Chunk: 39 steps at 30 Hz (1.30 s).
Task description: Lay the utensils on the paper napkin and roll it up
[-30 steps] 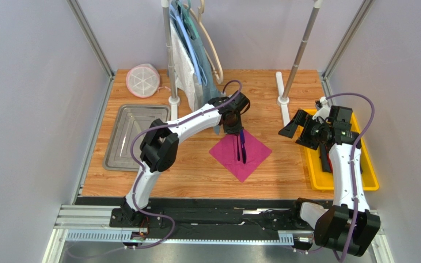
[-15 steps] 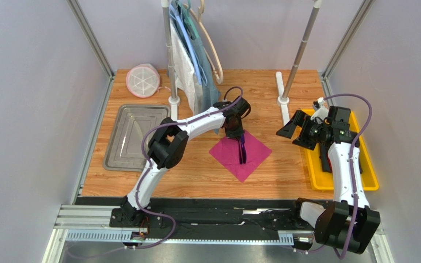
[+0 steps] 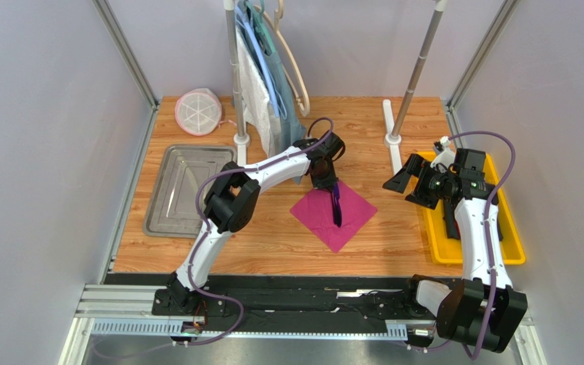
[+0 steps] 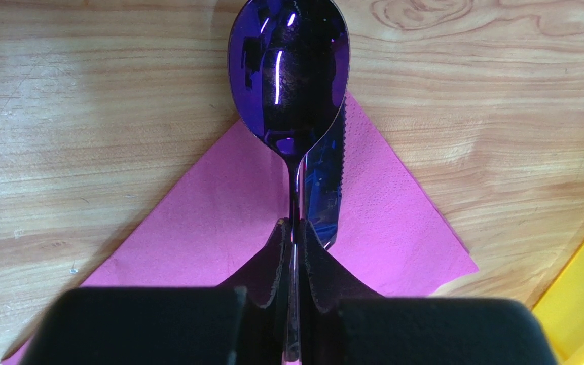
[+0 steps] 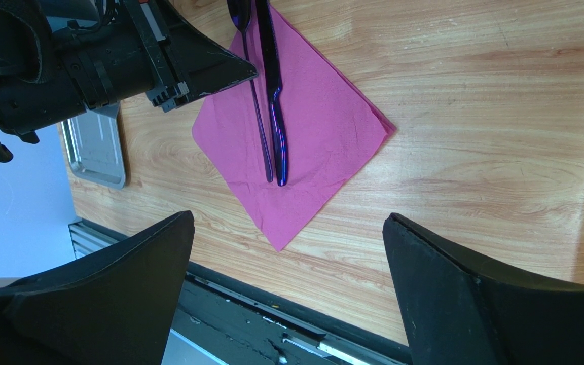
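pale grey walls (image 3: pixel 44 114) around a wood-grain tabletop (image 3: pixel 272 243); at the back, two rack poles (image 3: pixel 418 68) and hung clothes (image 3: pixel 263 85); even light.

No text, label, brand, number or sign can be read in any of the 3 views.
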Available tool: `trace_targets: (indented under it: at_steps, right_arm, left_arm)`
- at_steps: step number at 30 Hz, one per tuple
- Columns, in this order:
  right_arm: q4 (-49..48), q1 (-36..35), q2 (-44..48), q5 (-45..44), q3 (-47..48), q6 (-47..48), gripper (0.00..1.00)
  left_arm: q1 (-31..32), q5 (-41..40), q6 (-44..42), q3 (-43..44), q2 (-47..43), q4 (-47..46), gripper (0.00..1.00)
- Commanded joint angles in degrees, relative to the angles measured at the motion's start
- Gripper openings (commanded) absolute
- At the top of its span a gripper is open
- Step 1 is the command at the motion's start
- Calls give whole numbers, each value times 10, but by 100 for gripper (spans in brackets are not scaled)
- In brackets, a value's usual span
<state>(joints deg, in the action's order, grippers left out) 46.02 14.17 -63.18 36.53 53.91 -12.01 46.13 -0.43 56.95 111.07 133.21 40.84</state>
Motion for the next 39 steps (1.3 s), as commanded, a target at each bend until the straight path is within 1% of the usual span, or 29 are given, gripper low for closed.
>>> trace_targets:
  at_steps: [1, 7, 10, 11, 14, 19, 21, 24, 27, 30, 32, 33, 34, 36, 37, 38, 39]
  right_arm:
    - [-18, 2, 12, 5, -1, 1, 100]
    - [-19, 2, 12, 1, -1, -2, 100]
    - [-18, 2, 13, 0, -1, -2, 100]
    - [-18, 2, 14, -1, -2, -1, 100]
    - [-19, 2, 14, -1, -3, -3, 100]
    - [-18, 2, 14, 0, 1, -5, 100]
    - [-17, 2, 11, 2, 7, -5, 100]
    - [-13, 2, 4, 4, 20, -5, 100]
    - [-7, 2, -3, 7, 36, -2, 100]
    - [-5, 2, -7, 11, 50, -1, 100]
    - [-8, 2, -11, 16, 52, 1, 100]
    - [-8, 2, -13, 19, 52, 1, 100]
    - [-11, 2, -15, 24, 51, 3, 100]
    - [-18, 2, -23, 32, 43, 3, 100]
    - [-22, 2, -26, 41, 39, 1, 100]
    - [-30, 2, -29, 46, 35, 1, 100]
    - [-37, 2, -36, 53, 29, 0, 100]
  left_arm:
    - [-1, 9, 7, 20, 7, -10, 10]
    - [-1, 8, 3, 8, 7, -9, 10]
    - [-1, 8, 0, 6, 7, -10, 15]
    - [-1, 9, -1, 6, 7, -9, 20]
    - [-1, 9, -3, 7, 5, -9, 28]
    - [0, 17, -14, 19, -1, -8, 31]
    - [2, 17, -27, 24, -11, -8, 31]
    - [12, 5, -56, 28, -34, -9, 35]
    - [33, -28, -99, 25, -65, -15, 41]
    - [58, -40, -148, 12, -98, -20, 52]
    - [81, -54, -200, -13, -127, -34, 61]
    - [90, -60, -217, -23, -137, -37, 63]
    - [106, -61, -257, -50, -157, -53, 67]
    - [133, -57, -300, -80, -176, -66, 68]
    - [141, -53, -335, -115, -195, -81, 70]
    - [146, -33, -350, -135, -206, -90, 70]
    - [156, -18, -388, -154, -216, -102, 71]
